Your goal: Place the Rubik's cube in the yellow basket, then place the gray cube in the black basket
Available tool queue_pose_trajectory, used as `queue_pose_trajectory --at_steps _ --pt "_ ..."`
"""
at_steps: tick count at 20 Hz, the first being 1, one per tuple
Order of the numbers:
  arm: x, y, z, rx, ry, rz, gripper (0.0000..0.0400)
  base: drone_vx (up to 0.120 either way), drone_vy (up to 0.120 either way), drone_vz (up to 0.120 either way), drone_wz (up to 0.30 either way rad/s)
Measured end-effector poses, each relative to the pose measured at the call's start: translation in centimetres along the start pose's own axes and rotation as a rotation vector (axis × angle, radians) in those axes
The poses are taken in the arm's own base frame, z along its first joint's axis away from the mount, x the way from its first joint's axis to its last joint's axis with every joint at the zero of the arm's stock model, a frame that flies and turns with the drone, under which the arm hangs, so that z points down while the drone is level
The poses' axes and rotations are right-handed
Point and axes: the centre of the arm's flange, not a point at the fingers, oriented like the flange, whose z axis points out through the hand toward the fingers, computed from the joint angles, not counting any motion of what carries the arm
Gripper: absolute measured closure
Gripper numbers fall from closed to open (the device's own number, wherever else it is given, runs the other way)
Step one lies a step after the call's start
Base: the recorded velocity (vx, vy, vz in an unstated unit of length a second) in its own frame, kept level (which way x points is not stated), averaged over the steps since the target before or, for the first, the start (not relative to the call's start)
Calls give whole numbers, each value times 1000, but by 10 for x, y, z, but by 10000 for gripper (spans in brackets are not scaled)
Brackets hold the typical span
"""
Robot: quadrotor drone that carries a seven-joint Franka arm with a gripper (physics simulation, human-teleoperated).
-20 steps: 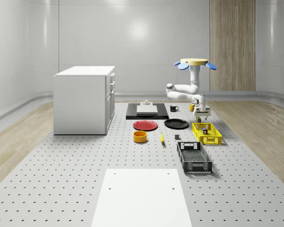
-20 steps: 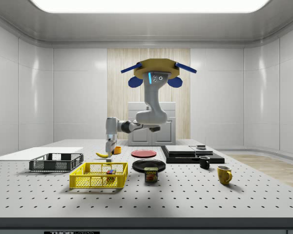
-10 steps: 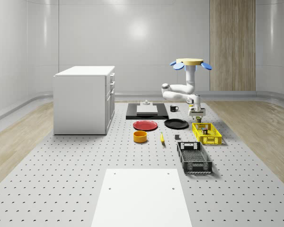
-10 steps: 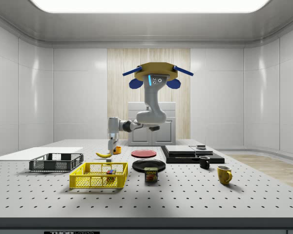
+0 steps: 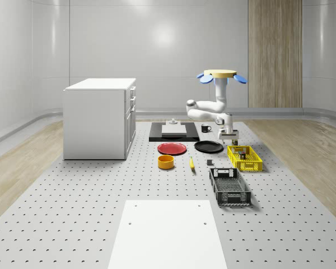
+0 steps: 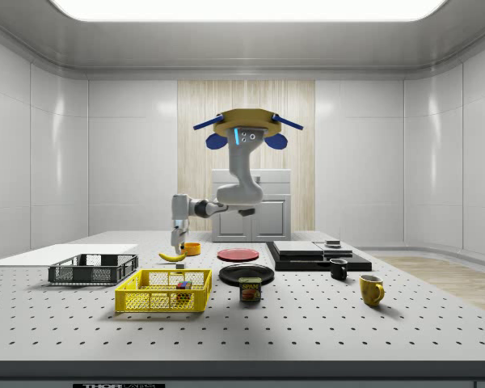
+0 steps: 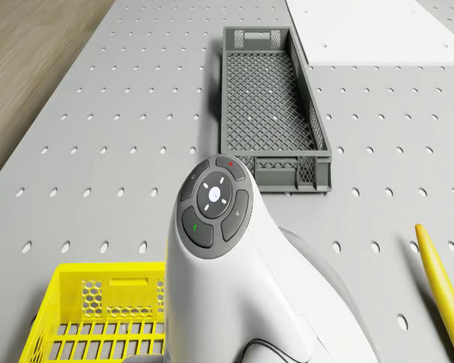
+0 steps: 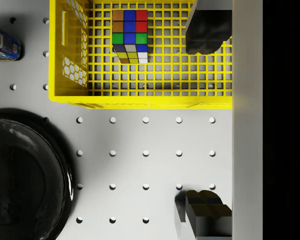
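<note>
The Rubik's cube (image 8: 130,35) lies inside the yellow basket (image 8: 140,97), near one end; it also shows there in the side view (image 6: 182,284). A small gray cube (image 5: 210,163) sits on the table between the banana and the yellow basket (image 5: 245,158). The black basket (image 5: 229,186) (image 7: 272,106) stands nearer the front. The drone (image 5: 223,75) hovers over the far part of the table. My gripper (image 8: 207,122) (image 5: 228,134) hangs open with nothing in it, above the table just outside the yellow basket's long side, one fingertip (image 8: 207,30) over the basket.
A black plate (image 8: 25,180) lies beside the gripper, with a can (image 8: 2,44) close by. A red plate (image 5: 172,148), orange bowl (image 5: 166,162), banana (image 5: 191,163), black tray (image 5: 173,131), white cabinet (image 5: 101,117) and white sheet (image 5: 168,232) stand elsewhere.
Drone and arm have drifted toward the whole-scene view's left. The gripper has left the space over the yellow basket's middle and now hangs at its long side. The Rubik's cube stays in the basket.
</note>
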Motion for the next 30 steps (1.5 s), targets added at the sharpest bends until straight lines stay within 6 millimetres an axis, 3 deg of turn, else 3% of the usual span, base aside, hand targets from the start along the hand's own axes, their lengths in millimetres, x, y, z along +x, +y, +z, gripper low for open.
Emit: queue_pose_trajectory --at_steps 4,13,24,30 --pt "0 0 0 0 0 0 0 100 -120 0 0" --pt "0 0 0 0 0 0 0 0 -120 0 0" --pt "0 0 0 0 0 0 0 0 -120 -120 0" --pt "0 0 0 0 0 0 0 0 -120 -27 0"
